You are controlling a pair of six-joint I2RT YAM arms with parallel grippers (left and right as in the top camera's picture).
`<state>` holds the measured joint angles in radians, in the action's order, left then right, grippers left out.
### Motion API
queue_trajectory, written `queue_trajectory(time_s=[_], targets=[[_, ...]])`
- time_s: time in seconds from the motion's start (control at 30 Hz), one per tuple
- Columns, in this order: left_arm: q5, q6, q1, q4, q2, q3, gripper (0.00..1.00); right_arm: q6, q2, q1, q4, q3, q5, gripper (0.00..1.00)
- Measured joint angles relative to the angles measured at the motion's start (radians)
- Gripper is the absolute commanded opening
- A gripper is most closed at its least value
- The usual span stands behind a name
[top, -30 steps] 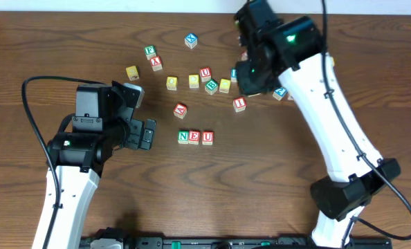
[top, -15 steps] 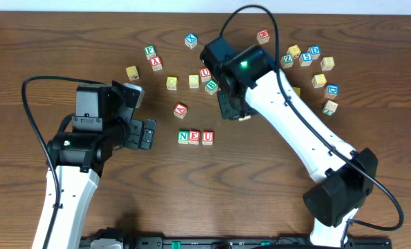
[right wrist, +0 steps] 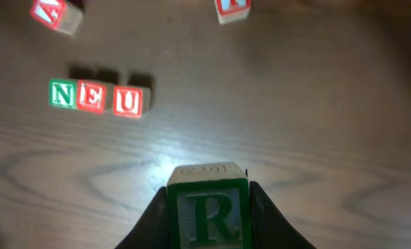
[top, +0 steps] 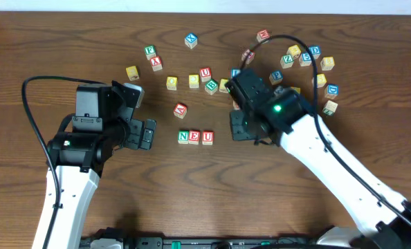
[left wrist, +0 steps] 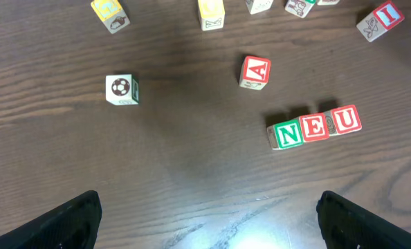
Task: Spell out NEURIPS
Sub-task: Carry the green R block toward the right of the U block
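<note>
Cube R (right wrist: 207,211) clamped in right end effector (right wrist: 209,223), left end effector (left wrist: 209,221) wide apart, NEU row (top: 195,137) nearby

Grn R cube (right wrist: 207,211), red U cube (right wrist: 128,102)

A cube (top: 181,109) lies behind N-E-U row (top: 195,137) (apart).

Red A cube (left wrist: 255,71) and soccer-ball cube (left wrist: 122,89), well apart, on the dark wooden table (left wrist: 178,180).
</note>
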<state>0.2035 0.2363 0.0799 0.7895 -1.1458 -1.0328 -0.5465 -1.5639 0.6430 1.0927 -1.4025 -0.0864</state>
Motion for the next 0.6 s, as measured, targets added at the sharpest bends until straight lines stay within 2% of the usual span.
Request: queue_trajectory(time_s=[0.27,0.6], targets=[[0.000,0.000,0.000,0.000,0.000,0.000,0.98,-0.105,0.027,0.081,-0.278,0.297,-0.053,0.01],[0.000,0.000,0.000,0.000,0.000,0.000,0.98,-0.174,0.027,0.106,-0.438,0.410,-0.172,0.01]])
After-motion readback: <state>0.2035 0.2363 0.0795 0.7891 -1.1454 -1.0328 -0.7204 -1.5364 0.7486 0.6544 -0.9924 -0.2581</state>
